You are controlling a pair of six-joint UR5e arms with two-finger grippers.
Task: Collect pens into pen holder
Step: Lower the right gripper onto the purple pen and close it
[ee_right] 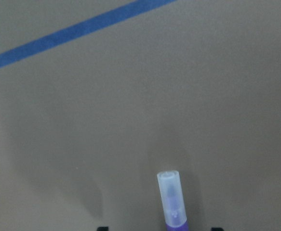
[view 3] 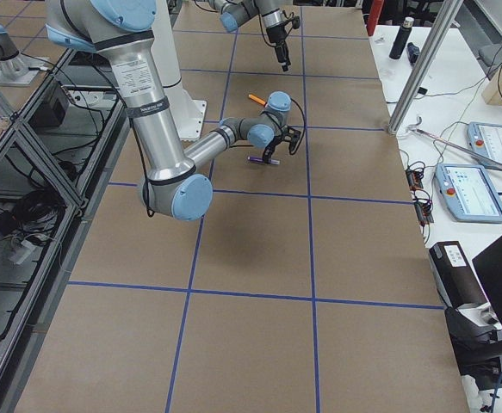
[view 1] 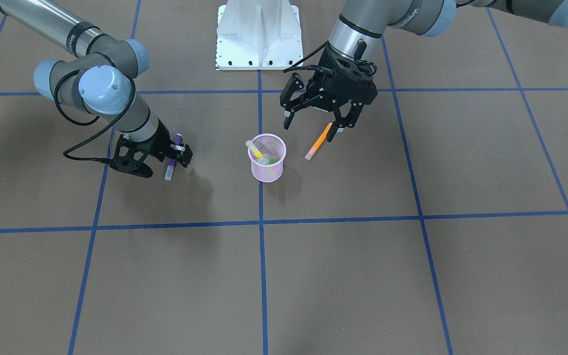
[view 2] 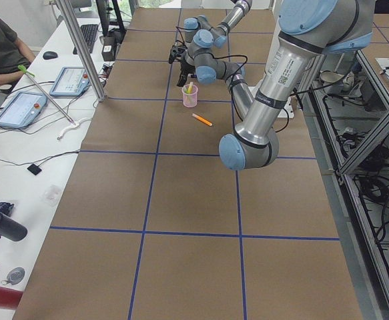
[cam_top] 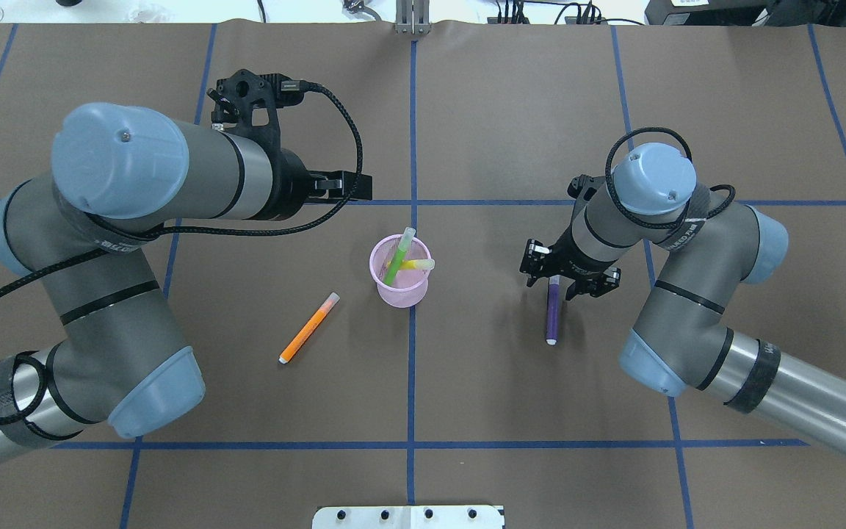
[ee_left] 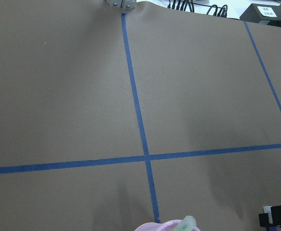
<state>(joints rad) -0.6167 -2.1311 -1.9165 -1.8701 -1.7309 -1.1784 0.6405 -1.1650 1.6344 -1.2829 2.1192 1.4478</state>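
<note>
Looking through the right wrist view, you find the purple pen (ee_right: 171, 199) lying flat on the tabletop (cam_top: 467, 411), whitish cap pointing away from the camera. The right gripper (cam_top: 568, 286) sits low over its middle. The claw is fairly wide open, a dark tip on either side of the barrel and neither touching it. I judge it is lined up for a pinch it has not yet made.

The pen holder (cam_top: 401, 286) stands about mid-tabletop, well clear of every edge. The purple pen lies well apart from it, toward the robot's right end. The green pen (cam_top: 397, 261) and the yellow pen (cam_top: 417, 264) are already inside, leaning on the rim with caps poking out, as loose sticks would in a wider cup.

The orange pen (view 1: 318, 141) lies flat near the holder, on the side toward the robot's left end. The left gripper (view 1: 312, 125) hangs raised above the tabletop, claw wide and empty. That probably keeps it clear of the cup and ready for the orange pen.

You can read nothing on the pens or holder. The left arm (view 2: 261, 127) carries a sticker (view 2: 283, 77) and the joint rings carry lettering, all too small to make out.
</note>
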